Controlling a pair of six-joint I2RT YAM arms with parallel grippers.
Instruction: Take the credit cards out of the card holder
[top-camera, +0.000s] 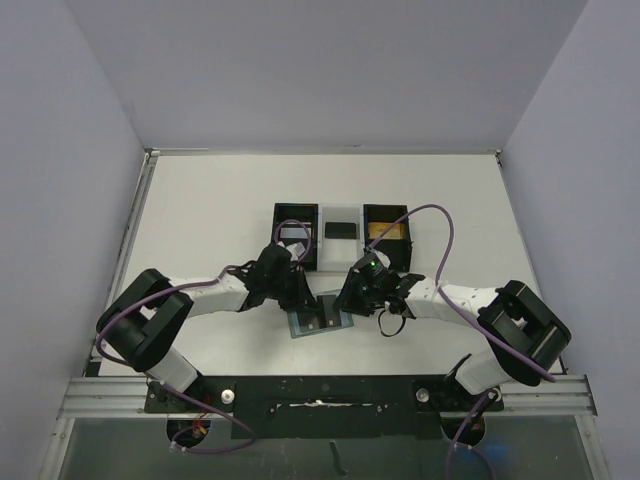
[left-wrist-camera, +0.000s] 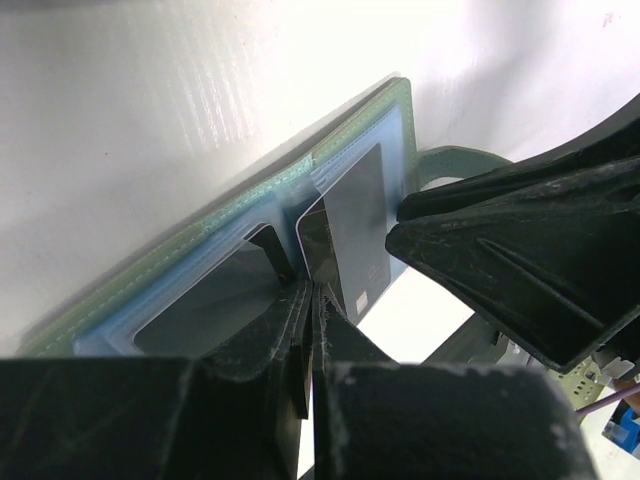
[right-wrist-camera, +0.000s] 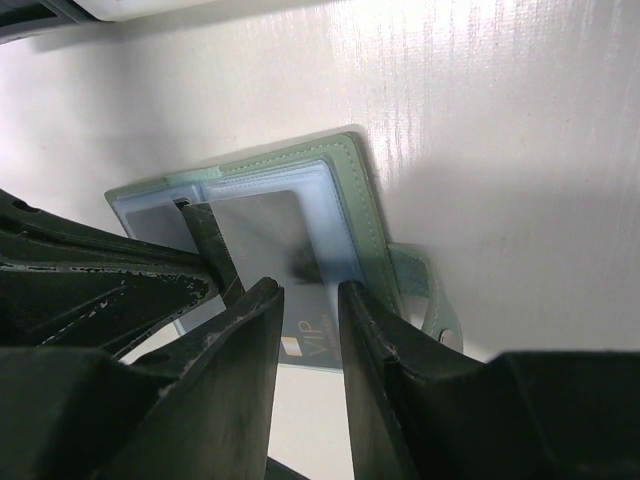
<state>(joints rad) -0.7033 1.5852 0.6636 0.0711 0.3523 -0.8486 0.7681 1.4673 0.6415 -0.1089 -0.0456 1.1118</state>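
Note:
The card holder (top-camera: 318, 320) lies open on the table, teal-green with pale blue pockets (left-wrist-camera: 250, 215) (right-wrist-camera: 345, 190). A dark grey card marked VIP (right-wrist-camera: 300, 335) is still mostly in its right pocket (left-wrist-camera: 352, 225). Another dark card sits in the left pocket (left-wrist-camera: 205, 295). My left gripper (top-camera: 298, 297) is shut, its tips (left-wrist-camera: 312, 290) pinching the VIP card's inner edge by the holder's middle fold. My right gripper (top-camera: 350, 298) is open, its fingers (right-wrist-camera: 262, 300) on either side of the VIP card, just above it (right-wrist-camera: 305, 292). The holder's side tab (right-wrist-camera: 425, 290) lies beside the right finger.
Behind the holder stand a black box (top-camera: 281, 216), a white tray (top-camera: 340, 215) with a black card (top-camera: 340, 230), and a black box (top-camera: 402, 216) with a gold-orange card (top-camera: 386, 236). Purple cables loop over both arms. The two grippers are close together.

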